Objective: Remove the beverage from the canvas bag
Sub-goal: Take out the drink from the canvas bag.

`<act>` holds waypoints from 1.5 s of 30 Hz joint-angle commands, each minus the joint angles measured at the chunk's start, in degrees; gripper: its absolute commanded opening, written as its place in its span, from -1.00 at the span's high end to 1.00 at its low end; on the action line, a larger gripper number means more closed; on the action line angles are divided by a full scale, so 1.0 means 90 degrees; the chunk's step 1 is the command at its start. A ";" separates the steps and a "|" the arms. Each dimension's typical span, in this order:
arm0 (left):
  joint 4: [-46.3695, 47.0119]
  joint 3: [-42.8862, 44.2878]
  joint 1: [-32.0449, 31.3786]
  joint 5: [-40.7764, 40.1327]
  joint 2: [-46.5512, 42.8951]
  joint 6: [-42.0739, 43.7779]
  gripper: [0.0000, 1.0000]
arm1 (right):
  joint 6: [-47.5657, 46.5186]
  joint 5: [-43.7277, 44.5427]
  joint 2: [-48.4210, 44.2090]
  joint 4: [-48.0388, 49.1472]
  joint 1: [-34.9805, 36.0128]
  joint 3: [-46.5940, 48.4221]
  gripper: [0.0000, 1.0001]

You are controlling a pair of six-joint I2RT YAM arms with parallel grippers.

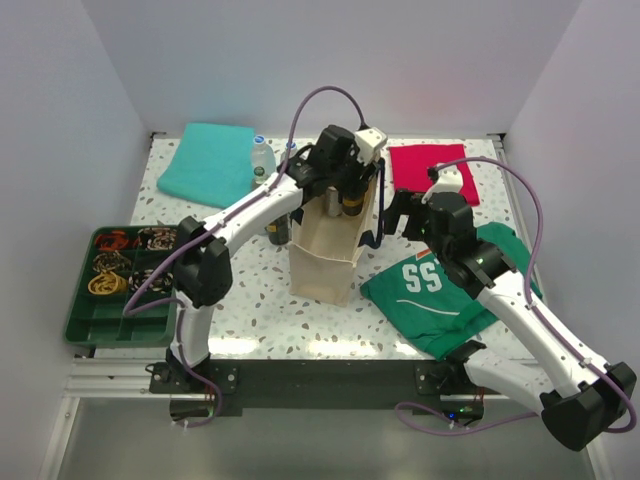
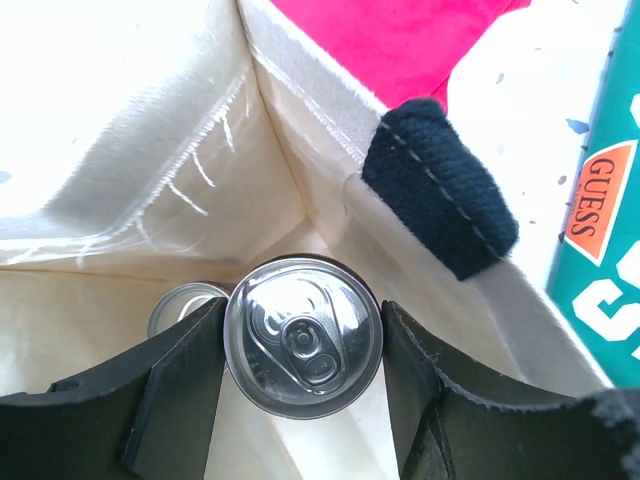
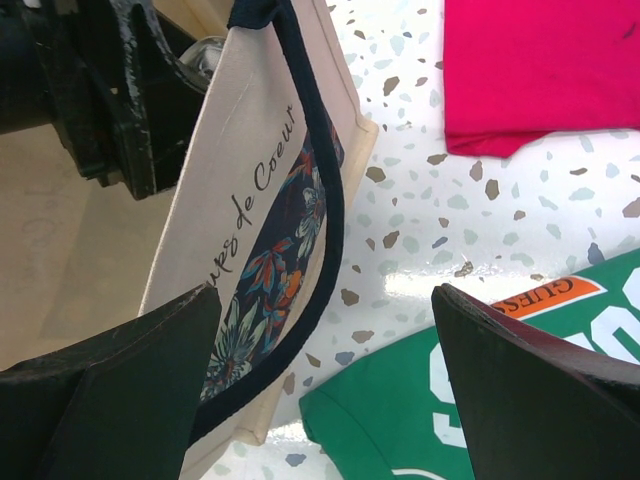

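The left gripper (image 2: 300, 372) reaches down into the upright canvas bag (image 1: 325, 255), its fingers (image 2: 185, 375) pressed to either side of a silver-topped beverage can (image 2: 303, 320) that is held up off the floor inside the bag (a second can (image 2: 180, 300) sits just behind it). The right gripper (image 3: 325, 330) hangs beside the bag's navy handle (image 3: 325, 180) with fingers spread wide, holding nothing, above the green jersey (image 1: 440, 290).

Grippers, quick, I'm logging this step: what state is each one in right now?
Left gripper: jaws closed on a drink can inside the canvas bag.
Right gripper: jaws open, holding nothing, beside the bag.
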 commanded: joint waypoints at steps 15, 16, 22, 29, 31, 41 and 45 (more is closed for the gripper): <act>0.0251 0.0172 -0.0035 -0.0022 -0.1115 -0.0012 1.00 | 0.0148 0.0141 -0.0056 0.0238 0.0009 -0.0001 -0.83; 0.0153 0.0211 -0.0035 0.0036 -0.1095 -0.0022 1.00 | 0.0148 0.0150 -0.0066 0.0247 0.0009 -0.0011 -0.83; -0.0452 0.0709 -0.0035 0.0417 -0.1007 -0.0178 1.00 | 0.0157 0.0160 -0.0075 0.0218 0.0019 -0.0001 -0.83; -0.0648 0.0709 -0.0035 0.0623 -0.1232 -0.0246 1.00 | 0.0206 0.0102 -0.0027 0.0247 0.0009 0.0038 -0.84; -0.0687 0.0719 -0.0035 0.0642 -0.1339 -0.0246 1.00 | 0.0226 0.0053 -0.0036 0.0257 0.0019 0.0038 -0.83; -0.0844 0.0525 -0.0035 0.0623 -0.1729 -0.0246 1.00 | 0.0216 0.0023 -0.0134 0.0179 0.0009 0.0048 -0.83; -0.0863 0.0416 -0.0035 0.0603 -0.1963 -0.0246 1.00 | 0.0196 0.0043 -0.0163 0.0179 0.0009 0.0038 -0.83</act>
